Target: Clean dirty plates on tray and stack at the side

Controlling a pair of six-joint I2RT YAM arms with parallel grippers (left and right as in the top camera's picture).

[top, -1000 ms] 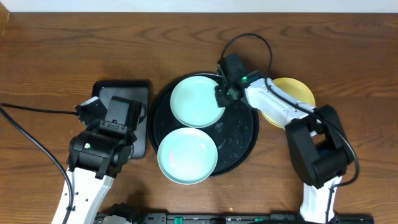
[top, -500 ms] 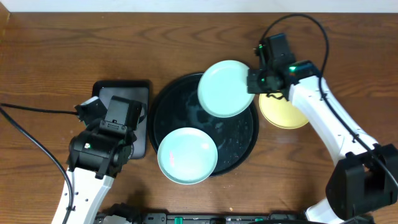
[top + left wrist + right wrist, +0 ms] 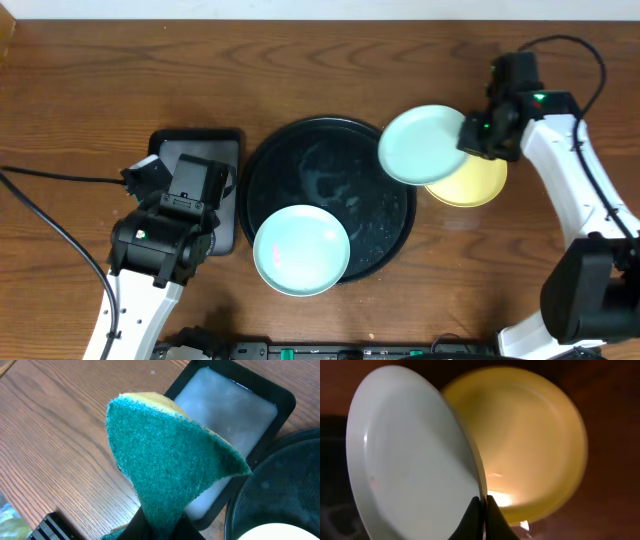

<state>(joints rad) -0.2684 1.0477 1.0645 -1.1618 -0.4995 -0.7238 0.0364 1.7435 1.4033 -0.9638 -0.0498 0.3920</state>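
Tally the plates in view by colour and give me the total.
Mint-aqua plates: 2
Pale yellow plate: 1
Total: 3

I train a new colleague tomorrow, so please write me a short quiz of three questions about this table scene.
1. True or false: the right gripper holds the yellow plate.
2. How many plates lie on the round black tray?
3. What does the left gripper hold? A) sponge B) plate C) nothing
Key: 1 false, it grips a mint plate; 2 one, the other mint plate; 3 A.
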